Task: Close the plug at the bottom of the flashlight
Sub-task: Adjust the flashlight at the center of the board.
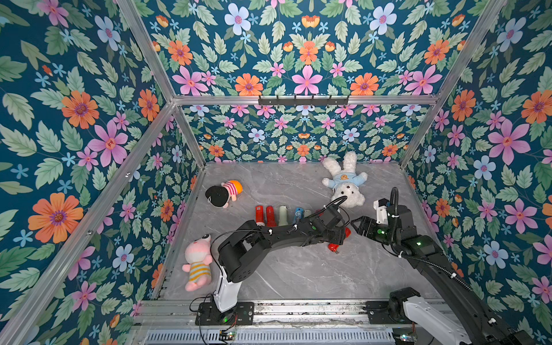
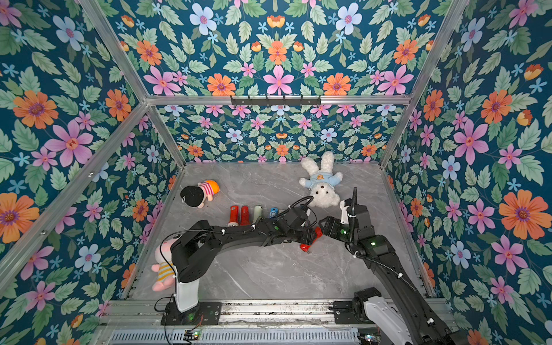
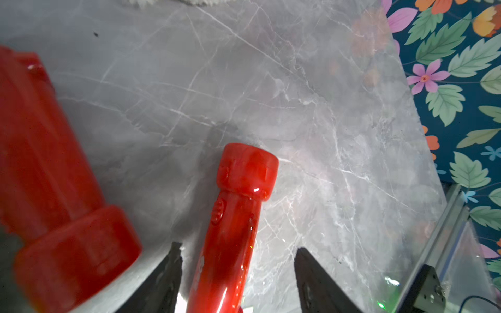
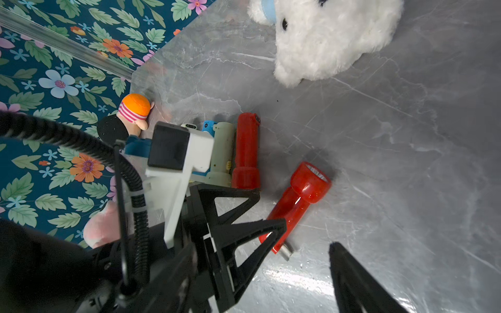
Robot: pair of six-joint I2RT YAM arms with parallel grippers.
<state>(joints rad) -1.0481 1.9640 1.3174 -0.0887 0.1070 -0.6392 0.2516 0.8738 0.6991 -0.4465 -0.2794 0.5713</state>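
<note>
The red flashlight (image 4: 295, 206) lies on the grey marble table, right of the middle. Its wide head (image 1: 347, 231) points at the right gripper. A grey metal plug (image 4: 286, 253) sticks out of its bottom end (image 1: 334, 247). My left gripper (image 3: 237, 246) is open and straddles the flashlight's body (image 3: 230, 244), with a gap showing on each side. Its black fingers (image 4: 244, 216) hide part of the body in the right wrist view. My right gripper (image 1: 357, 224) hovers just right of the head, open, with nothing between its fingers (image 4: 352, 271).
A row of several other flashlights (image 1: 270, 215) lies behind the left arm; the nearest red one (image 3: 54, 176) is close beside the left gripper. A white bear plush (image 1: 346, 185), a black-haired doll (image 1: 222, 192) and a pink plush (image 1: 197, 263) lie around. Floral walls enclose the table.
</note>
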